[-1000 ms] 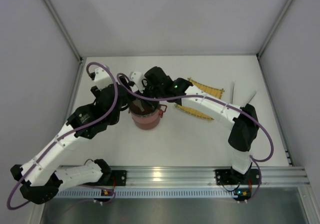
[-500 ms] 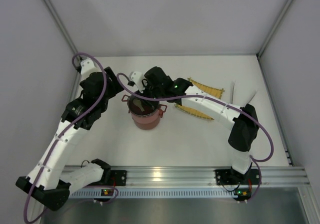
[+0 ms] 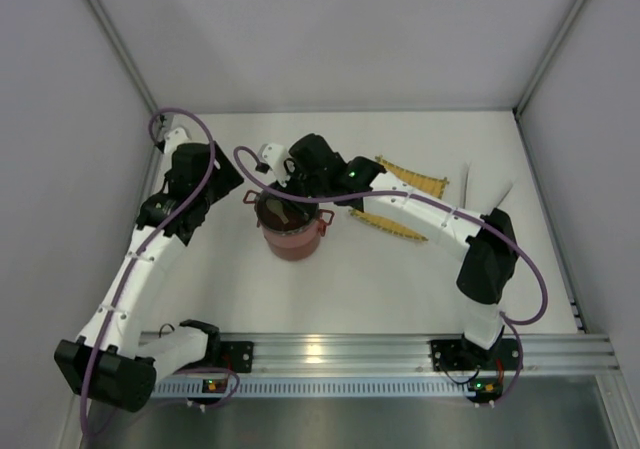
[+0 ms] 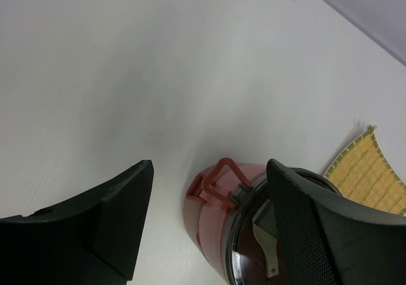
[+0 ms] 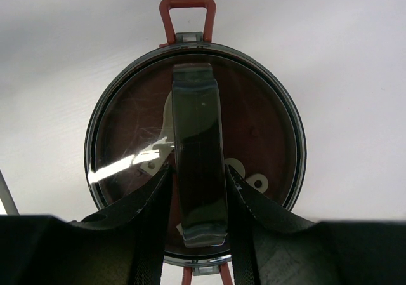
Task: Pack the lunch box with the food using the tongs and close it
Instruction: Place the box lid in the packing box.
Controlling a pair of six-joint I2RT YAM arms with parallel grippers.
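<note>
The round dark-red stacked lunch box (image 3: 292, 234) is seen at the centre of the bench (image 3: 400, 289), its grey lid's arched handle (image 5: 198, 120) clamped by the right hand (image 5: 198, 169). The left hand (image 4: 209, 164) is held open at its ten o'clock.

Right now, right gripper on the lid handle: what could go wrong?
1. The right gripper pinches only the slim lid handle; the lid could twist or slip.
2. The left gripper hangs open, apart from the lunch box, so nothing steadies it; a sideways pull may drag or tip it.

White table (image 3: 400, 279), lunch box (image 3: 292, 241), yellow mat (image 3: 415, 177)
</note>
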